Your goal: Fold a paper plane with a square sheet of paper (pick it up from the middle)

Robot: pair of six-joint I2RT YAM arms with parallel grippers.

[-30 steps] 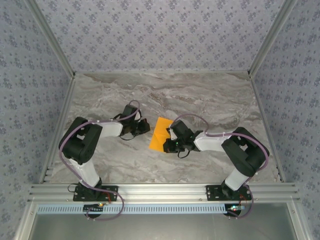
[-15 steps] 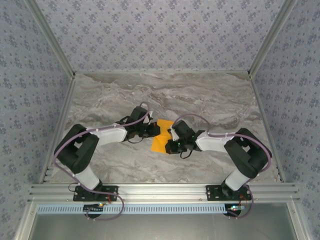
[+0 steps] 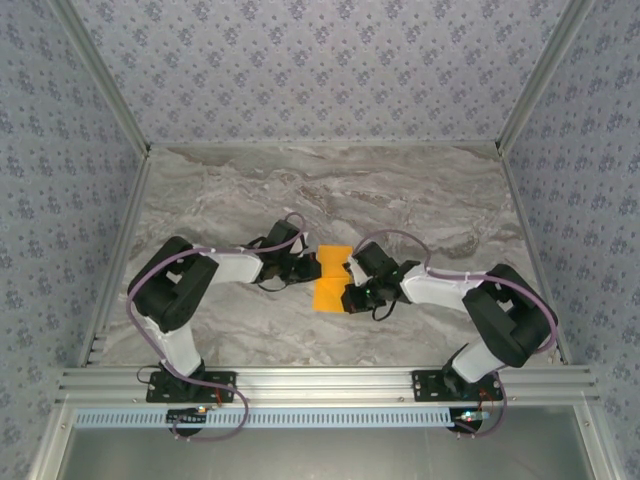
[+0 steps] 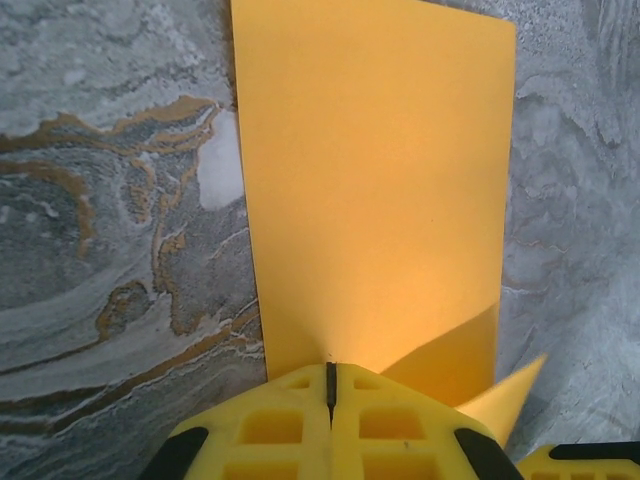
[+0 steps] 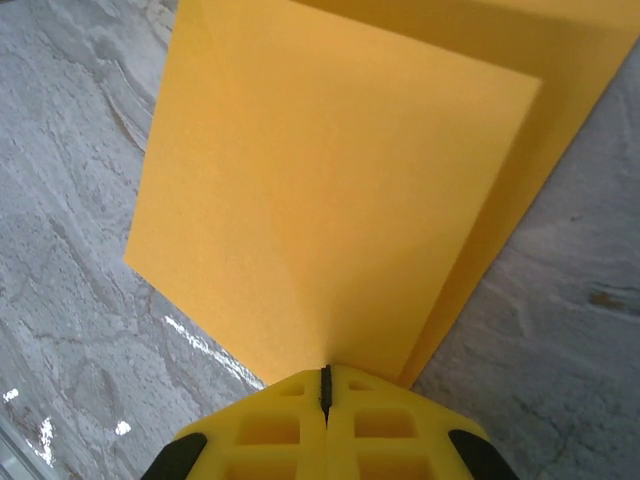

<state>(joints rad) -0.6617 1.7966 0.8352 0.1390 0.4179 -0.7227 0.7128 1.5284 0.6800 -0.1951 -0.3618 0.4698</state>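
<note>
The bright-orange square sheet of paper [image 3: 330, 276] is held just above the marble table [image 3: 420, 200] between both arms, bent along a middle crease. My left gripper [image 3: 312, 268] is shut on its left edge; in the left wrist view the sheet [image 4: 375, 190] runs out from the closed yellow fingers [image 4: 290, 420], and my left gripper [image 4: 330, 375] pinches it at the seam. My right gripper [image 3: 347, 290] is shut on the right edge. In the right wrist view the sheet [image 5: 330, 190] rises from my right gripper [image 5: 325, 380], with a second layer behind it.
Patterned walls [image 3: 320, 70] close the table on three sides, with metal corner posts [image 3: 100, 75]. An aluminium rail [image 3: 320, 382] carrying both arm bases runs along the near edge. Open marble lies behind and to both sides of the paper.
The left arm has reached right and closed on the paper's left edge. The right gripper has shifted the sheet slightly forward, and the paper now looks narrower and bent between both grippers.
</note>
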